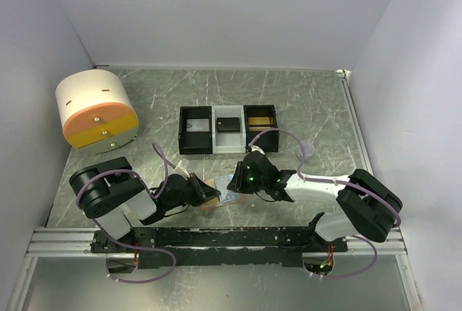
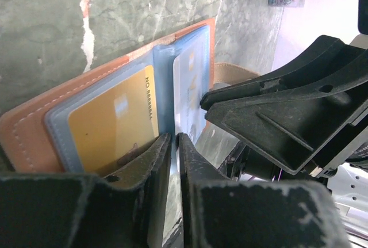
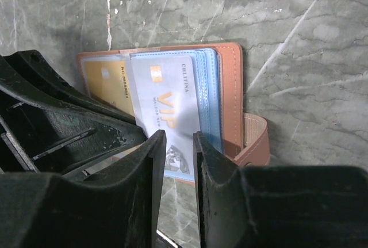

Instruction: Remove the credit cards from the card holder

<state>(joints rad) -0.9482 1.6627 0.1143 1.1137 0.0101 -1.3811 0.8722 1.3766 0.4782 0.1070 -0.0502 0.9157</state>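
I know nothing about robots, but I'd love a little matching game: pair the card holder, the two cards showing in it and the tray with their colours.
Things:
1. card holder
2. VIP card
3. numbered card
4. tray

Colours:
a. gold
b. black and white
c. salmon-orange
d. whitish

Pairs: 1-c, 2-d, 3-a, 4-b

The black two-finger left hand (image 1: 209, 194) reaches low toward three o'clock, the right hand (image 1: 234, 181) toward nine, both pinched nearly closed.
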